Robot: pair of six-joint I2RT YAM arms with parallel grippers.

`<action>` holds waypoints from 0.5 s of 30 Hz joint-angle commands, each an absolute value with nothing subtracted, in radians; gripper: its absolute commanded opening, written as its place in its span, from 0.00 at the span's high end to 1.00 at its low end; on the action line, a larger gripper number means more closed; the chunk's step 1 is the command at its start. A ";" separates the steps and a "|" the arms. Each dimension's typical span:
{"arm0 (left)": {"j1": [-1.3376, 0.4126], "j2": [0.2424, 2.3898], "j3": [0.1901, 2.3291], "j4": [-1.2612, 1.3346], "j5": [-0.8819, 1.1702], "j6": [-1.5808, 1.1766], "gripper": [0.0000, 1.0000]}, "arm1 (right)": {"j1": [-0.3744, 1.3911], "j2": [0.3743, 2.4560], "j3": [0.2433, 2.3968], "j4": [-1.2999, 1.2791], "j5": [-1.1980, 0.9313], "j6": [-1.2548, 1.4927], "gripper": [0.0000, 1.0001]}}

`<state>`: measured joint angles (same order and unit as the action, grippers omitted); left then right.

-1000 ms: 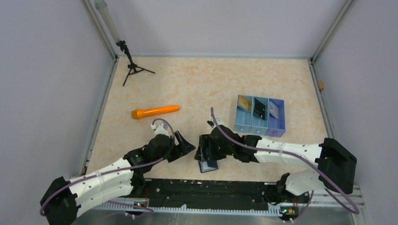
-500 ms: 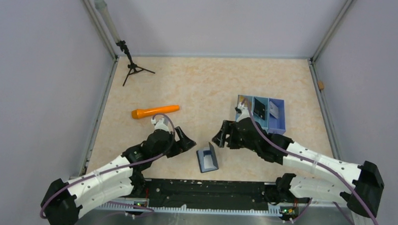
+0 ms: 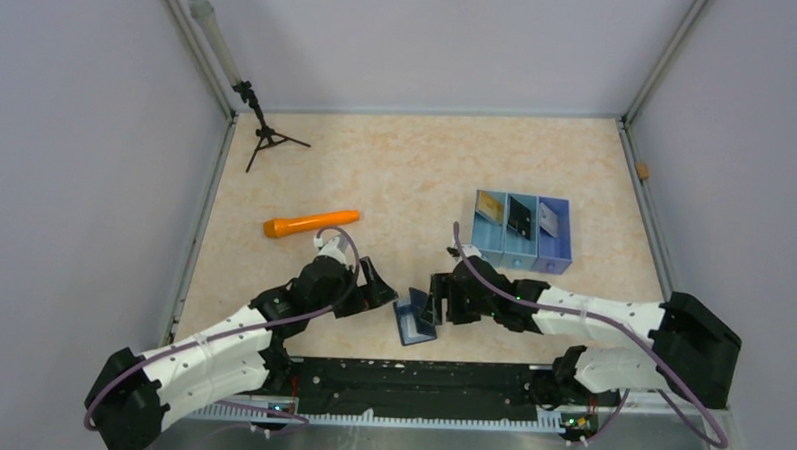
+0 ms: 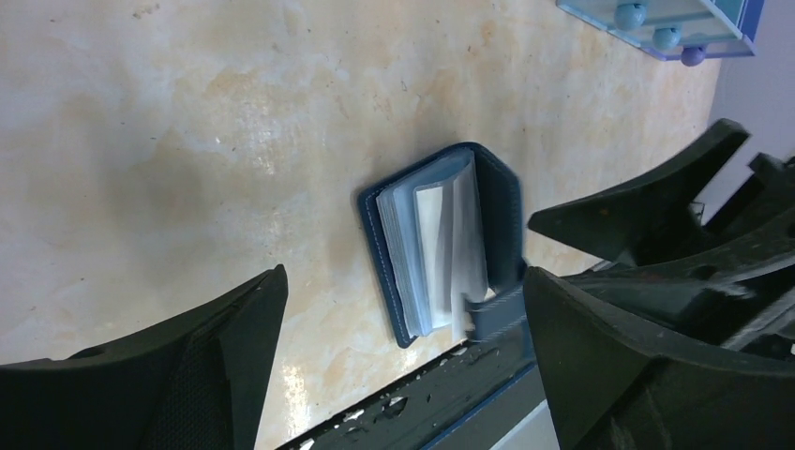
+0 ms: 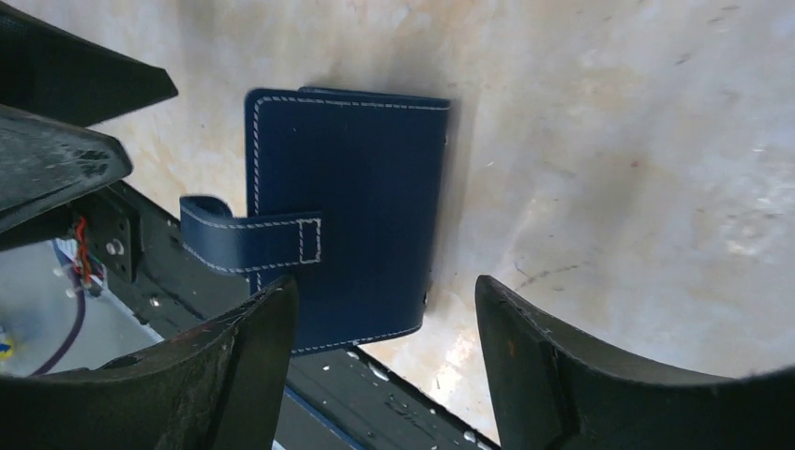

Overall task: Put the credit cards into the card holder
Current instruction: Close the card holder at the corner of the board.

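The card holder lies near the table's front edge, half open, with its navy cover raised over pale blue sleeves. The left wrist view shows the sleeves. The right wrist view shows the navy cover and its strap. My left gripper is open and empty just left of it. My right gripper is open and empty just right of it, its jaws either side of the cover's near corner. The credit cards sit in a blue tray: gold, black, white.
The blue three-compartment tray stands right of centre, and its knobs show in the left wrist view. An orange torch lies left of centre. A small black tripod stands at the back left. A black rail runs along the front edge.
My right gripper left the card holder, rose toward the tray, then came back down beside the holder's right side. My left gripper stayed almost still beside the holder. The holder stays half open.
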<state>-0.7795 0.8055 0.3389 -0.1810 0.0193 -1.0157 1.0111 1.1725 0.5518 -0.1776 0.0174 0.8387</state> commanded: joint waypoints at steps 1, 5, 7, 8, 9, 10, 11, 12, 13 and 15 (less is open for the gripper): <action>-0.775 0.814 0.379 -0.140 0.075 -0.969 0.01 | 1.065 1.276 0.621 -0.062 -0.021 0.816 0.30; -0.775 0.835 0.372 -0.128 0.108 -0.946 0.01 | 1.081 1.360 0.653 -0.090 0.008 0.827 0.27; -0.775 0.863 0.368 -0.120 0.120 -0.930 0.01 | 1.083 1.384 0.661 -0.105 0.028 0.836 0.27; -0.775 0.882 0.368 -0.118 0.134 -0.919 0.01 | 1.084 1.390 0.662 -0.111 0.034 0.840 0.27; -0.775 0.905 0.371 -0.115 0.146 -0.915 0.01 | 1.084 1.395 0.663 -0.114 0.037 0.842 0.27; -0.775 0.932 0.375 -0.105 0.158 -0.915 0.01 | 1.084 1.397 0.663 -0.115 0.038 0.843 0.27; -0.776 0.958 0.374 -0.088 0.167 -0.914 0.01 | 1.085 1.401 0.662 -0.113 0.038 0.843 0.27; -0.776 0.983 0.376 -0.071 0.171 -0.915 0.02 | 1.085 1.404 0.662 -0.113 0.034 0.844 0.27; -0.776 1.004 0.375 -0.050 0.176 -0.914 0.03 | 1.086 1.406 0.661 -0.112 0.032 0.843 0.27; -0.778 1.039 0.379 -0.022 0.177 -0.906 0.04 | 1.086 1.412 0.660 -0.112 0.030 0.842 0.27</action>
